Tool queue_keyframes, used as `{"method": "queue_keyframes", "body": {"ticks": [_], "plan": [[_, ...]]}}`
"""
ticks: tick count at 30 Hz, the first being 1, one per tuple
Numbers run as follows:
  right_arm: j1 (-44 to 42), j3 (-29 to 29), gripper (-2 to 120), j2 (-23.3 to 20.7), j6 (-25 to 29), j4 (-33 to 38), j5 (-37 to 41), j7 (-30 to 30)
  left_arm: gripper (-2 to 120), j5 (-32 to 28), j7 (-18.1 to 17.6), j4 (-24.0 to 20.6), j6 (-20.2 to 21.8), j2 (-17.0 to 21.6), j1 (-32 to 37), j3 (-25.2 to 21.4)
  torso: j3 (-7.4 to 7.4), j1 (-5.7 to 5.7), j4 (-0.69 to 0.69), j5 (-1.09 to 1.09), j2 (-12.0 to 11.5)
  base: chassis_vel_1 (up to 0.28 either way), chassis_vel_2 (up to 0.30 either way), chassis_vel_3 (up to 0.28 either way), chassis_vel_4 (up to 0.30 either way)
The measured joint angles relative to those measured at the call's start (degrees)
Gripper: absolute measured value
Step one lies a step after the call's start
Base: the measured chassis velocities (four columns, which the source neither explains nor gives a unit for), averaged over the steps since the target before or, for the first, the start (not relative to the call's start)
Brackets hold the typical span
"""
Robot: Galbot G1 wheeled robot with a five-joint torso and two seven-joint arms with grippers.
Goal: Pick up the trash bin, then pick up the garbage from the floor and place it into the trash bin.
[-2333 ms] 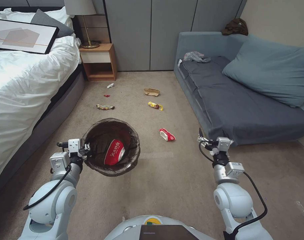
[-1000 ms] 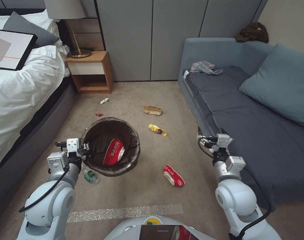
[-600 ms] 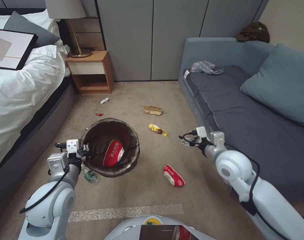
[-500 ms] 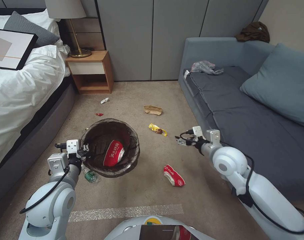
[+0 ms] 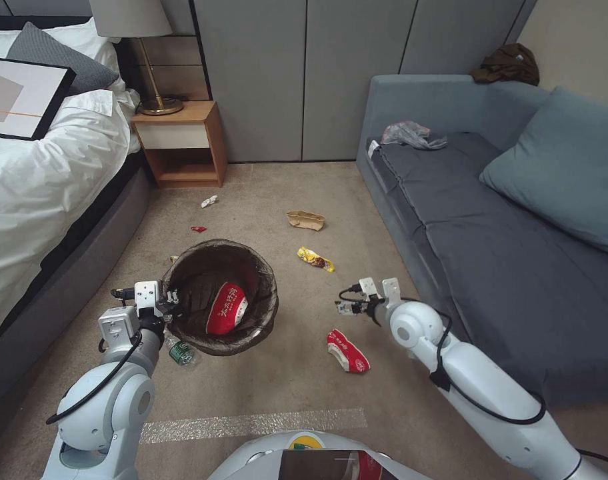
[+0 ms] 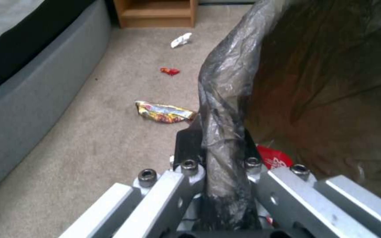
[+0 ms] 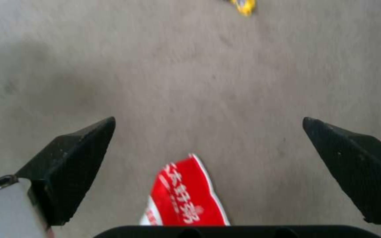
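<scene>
The trash bin (image 5: 201, 270), dark with a dark bag over its rim, hangs above the carpet on my left. My left gripper (image 5: 169, 300) is shut on the bagged rim (image 6: 223, 132). A red-and-white paper cup (image 5: 225, 308) lies inside it. My right gripper (image 5: 345, 308) reaches out low over the floor, open, with nothing between its fingers (image 7: 73, 158). A crushed red-and-white cup (image 5: 347, 351) lies on the carpet just below and nearer me, and appears close under the gripper as the cup (image 7: 186, 198). More garbage lies around: a yellow wrapper (image 5: 315, 259), a tan paper bag (image 5: 305, 220) and a bottle (image 5: 179, 351).
A bed (image 5: 44, 173) runs along the left and a grey sofa (image 5: 504, 240) along the right. A wooden nightstand (image 5: 181, 143) stands at the back wall. A white scrap (image 5: 209, 201), a red scrap (image 5: 198, 229) and another wrapper (image 6: 164, 112) lie on the carpet.
The whole view shifted early on as the camera moved towards the litter. Since then my right arm has swung forward, down and left to above the crushed cup. The left arm still holds the bin.
</scene>
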Motion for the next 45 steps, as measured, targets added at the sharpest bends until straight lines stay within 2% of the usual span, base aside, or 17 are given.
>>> {"method": "queue_keyframes", "body": {"ticks": [11,18,33,45], "plan": [[-1.8,-0.3,100,2.4,0.1,-3.3,-4.4,-1.4,0,0.2,0.2,0.7,-0.1,0.0,-0.4,0.4,0.0,0.0,-0.01,-0.02,0.0,0.0,0.0,0.0,0.0],[-3.6,-0.6,100,6.3,0.1,-7.0,-9.8,-2.3,0,0.5,0.5,1.3,-0.3,0.1,-0.7,0.6,0.0,0.0,0.01,0.01,0.0,0.0,0.0,0.0,0.0],[-5.5,-3.8,100,7.7,0.2,-7.5,-13.7,-4.0,0,0.5,0.9,1.7,-0.4,0.4,-0.9,0.8,0.0,0.0,0.0,-0.01,0.0,0.0,0.0,0.0,0.0],[-7.1,-4.8,99,10.4,0.2,-13.0,-17.8,-5.0,0,0.4,1.2,2.0,-0.7,0.6,-0.9,0.4,0.0,0.0,0.0,0.0,0.0,0.0,0.0,0.0,0.0]]}}
